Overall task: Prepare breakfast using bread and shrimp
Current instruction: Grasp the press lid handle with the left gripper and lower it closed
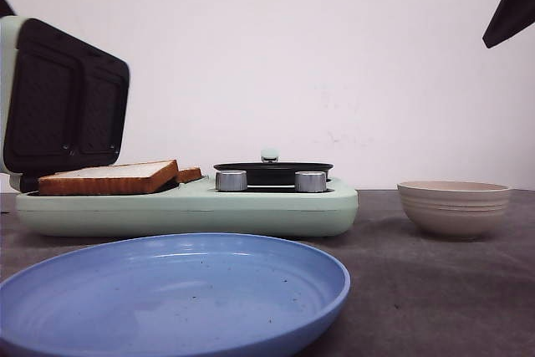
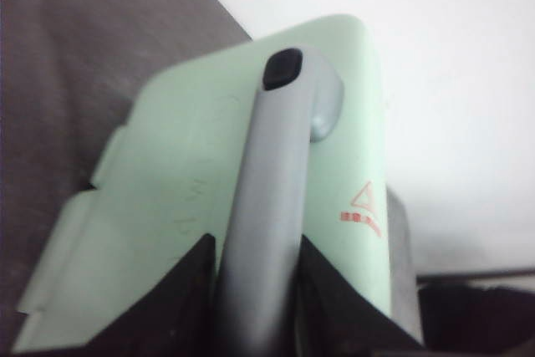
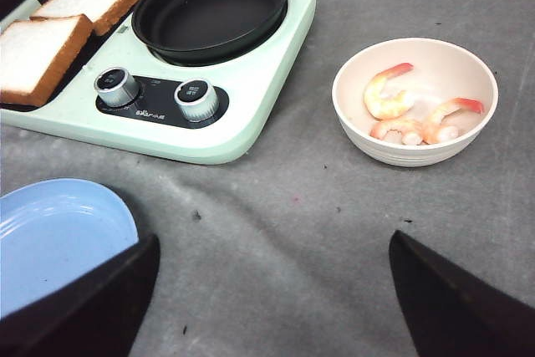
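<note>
A: Where's the bread [image 3: 50, 27]?

B: Two slices lie side by side on the dark grill plate of the mint cooker [image 1: 251, 206], on its left half. In the front view the near slice [image 1: 109, 178] sits flat, and only a corner of the second shows behind it. The lid [image 1: 63, 98] stands raised at the cooker's left end, its dark ribbed inner plate facing the slices.

A: And the shrimp [image 3: 414, 114]?

B: In the bowl [image 3: 468, 135], on the tabletop [image 3: 334, 223] to the right of the cooker and apart from it. The right wrist view shows three pink-orange pieces curled at the bottom. From the front, only the bowl's [image 1: 454, 206] ribbed outside is visible.

A: What else is on the cooker?

B: A round black pan [image 3: 209, 10] sits in the right half, with two silver knobs [image 3: 155, 94] in front of it.

A: The left pincer [image 2: 257, 290]?

B: Its two dark fingers [image 2: 188, 290] are clamped on either side of the lid's grey handle [image 2: 267, 198], seen against the pale green outside of the lid.

A: The right one [image 3: 267, 307]?

B: Its fingers [image 3: 456, 307] stand wide apart above bare tabletop, between a blue plate [image 3: 50, 240] and the bowl, holding nothing. The plate [image 1: 167, 298] lies in front of the cooker.
</note>
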Tool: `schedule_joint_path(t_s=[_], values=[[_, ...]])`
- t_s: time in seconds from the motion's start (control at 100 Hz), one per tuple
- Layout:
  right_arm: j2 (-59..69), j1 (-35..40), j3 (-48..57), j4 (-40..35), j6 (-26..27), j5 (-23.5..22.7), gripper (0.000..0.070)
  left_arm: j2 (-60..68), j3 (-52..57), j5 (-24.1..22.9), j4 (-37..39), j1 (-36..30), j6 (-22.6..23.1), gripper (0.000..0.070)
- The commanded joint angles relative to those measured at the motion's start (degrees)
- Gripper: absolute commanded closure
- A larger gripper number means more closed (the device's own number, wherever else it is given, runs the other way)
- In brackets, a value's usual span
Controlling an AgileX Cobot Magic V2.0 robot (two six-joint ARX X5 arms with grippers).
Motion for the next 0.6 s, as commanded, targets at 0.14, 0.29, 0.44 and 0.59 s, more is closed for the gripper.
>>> schedule_joint_path(t_s=[0.14, 0.29, 0.44, 0.59], values=[[0.2, 0.4, 0.3, -0.4, 0.8, 0.0, 0.0169, 2.6, -0.7, -7.6, -5.3, -5.6, 9.4, 0.0697], [0.2, 0.4, 0.3, -0.5, 0.8, 0.0, 0.0169, 2.6, -0.7, -12.6, -6.1, -10.8, 12.2, 0.0697], [0.2, 0.4, 0.3, -0.6, 0.8, 0.0, 0.0169, 2.6, -0.7, -18.3, -6.0, -16.0, 14.1, 0.0697], [0.2, 0.4, 0.3, -0.9, 0.8, 0.0, 0.0169, 2.6, -0.7, -25.3, -6.1, -20.9, 16.9, 0.0697]])
